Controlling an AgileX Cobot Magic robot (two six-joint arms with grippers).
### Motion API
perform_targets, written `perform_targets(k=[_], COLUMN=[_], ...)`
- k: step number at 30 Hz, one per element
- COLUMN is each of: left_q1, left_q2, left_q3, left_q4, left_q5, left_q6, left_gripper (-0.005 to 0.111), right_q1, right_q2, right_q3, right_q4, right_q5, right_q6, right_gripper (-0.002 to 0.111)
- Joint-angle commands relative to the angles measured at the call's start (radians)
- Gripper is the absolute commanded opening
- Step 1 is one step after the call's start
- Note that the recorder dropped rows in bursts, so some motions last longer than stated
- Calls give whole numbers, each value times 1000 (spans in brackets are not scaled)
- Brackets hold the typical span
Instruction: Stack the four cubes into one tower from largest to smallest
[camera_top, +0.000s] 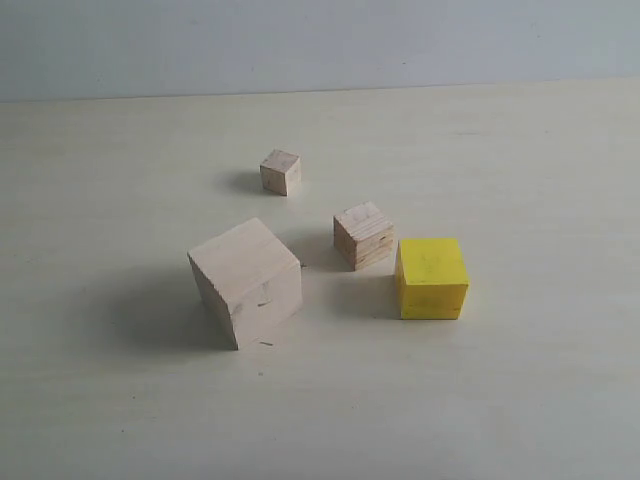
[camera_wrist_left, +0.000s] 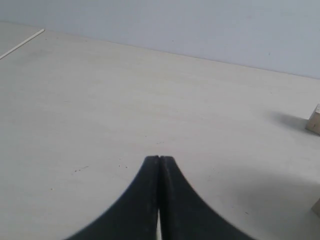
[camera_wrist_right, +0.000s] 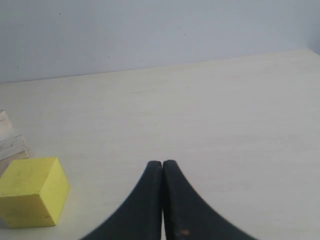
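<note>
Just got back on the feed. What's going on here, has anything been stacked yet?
Nothing is stacked yet. All four cubes sit singly on the table: the largest pale cube at front left, the yellow cube at front right, the grained cube close beside the yellow one, and the smallest cube farther back. The left gripper and right gripper are both shut and hold nothing. The right one has the yellow cube in its wrist view.
</note>
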Motion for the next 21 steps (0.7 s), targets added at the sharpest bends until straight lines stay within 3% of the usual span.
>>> perform_targets(k=[1,12,17,21], left_q1=[1,1,-1,-1], left_q2=[-4,-4,-4,-4], left_q3=[2,2,2,2], left_q4=[-9,-9,-9,-9], left_q5=[-9,-37,-162,-189], left_q6=[-2,-2,-6,-6], left_gripper=[0,0,0,0], right_q1=[0,0,0,0], right_q2=[-6,-6,-6,-6], right_q3=[4,4,4,4], right_q4=[0,0,0,0], right_q5=[-3,-3,-5,-16], right_q6=[-2,-2,-2,-2], right_gripper=[0,0,0,0])
